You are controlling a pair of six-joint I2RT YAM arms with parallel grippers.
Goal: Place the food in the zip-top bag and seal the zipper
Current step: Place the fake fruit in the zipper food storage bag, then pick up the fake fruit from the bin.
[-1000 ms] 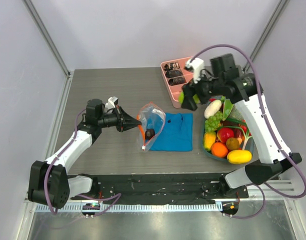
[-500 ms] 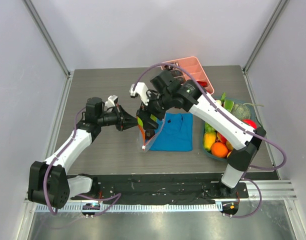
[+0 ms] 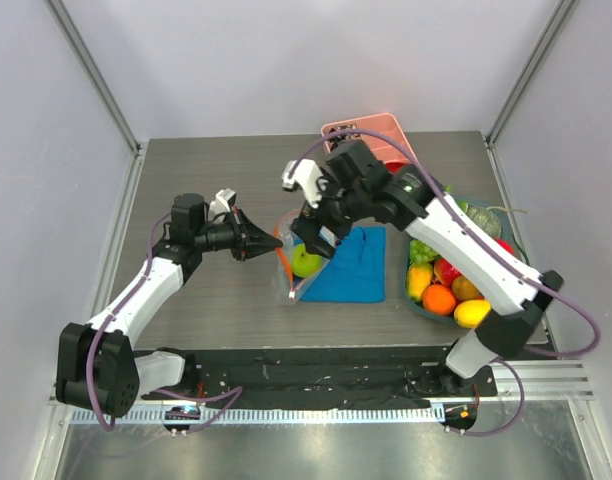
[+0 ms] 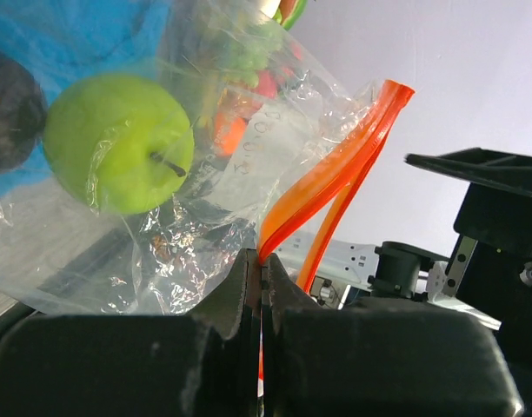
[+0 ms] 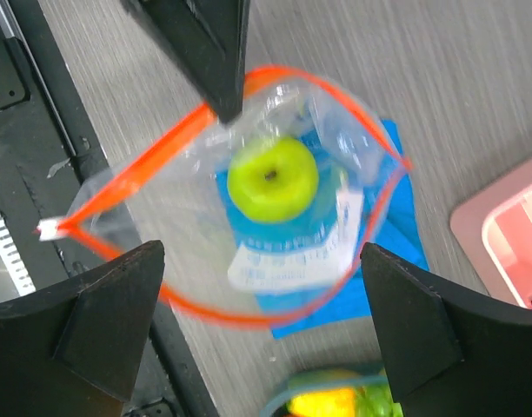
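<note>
The clear zip-top bag (image 3: 298,245) lies on the blue cloth's left edge with its mouth held open. A green apple (image 3: 307,262) sits inside it; it also shows in the left wrist view (image 4: 118,143) and the right wrist view (image 5: 273,180). My left gripper (image 3: 258,243) is shut on the orange-red zipper (image 4: 335,182) at the bag's rim. My right gripper (image 3: 318,238) hovers just above the bag mouth, open and empty (image 5: 262,326). The zipper's white tip (image 5: 50,229) points toward the near edge. More food, such as an orange (image 3: 439,299), lies at the right.
A blue folded cloth (image 3: 358,265) lies under the bag's right side. A teal bin (image 3: 410,292) with several toy fruits stands at the right. A pink divided tray (image 3: 378,130) sits at the back, partly hidden by the right arm. A black rail runs along the near edge.
My right arm carried the green apple from the right side over to the bag and let it go. The apple now lies inside the bag. The left gripper has held still.
</note>
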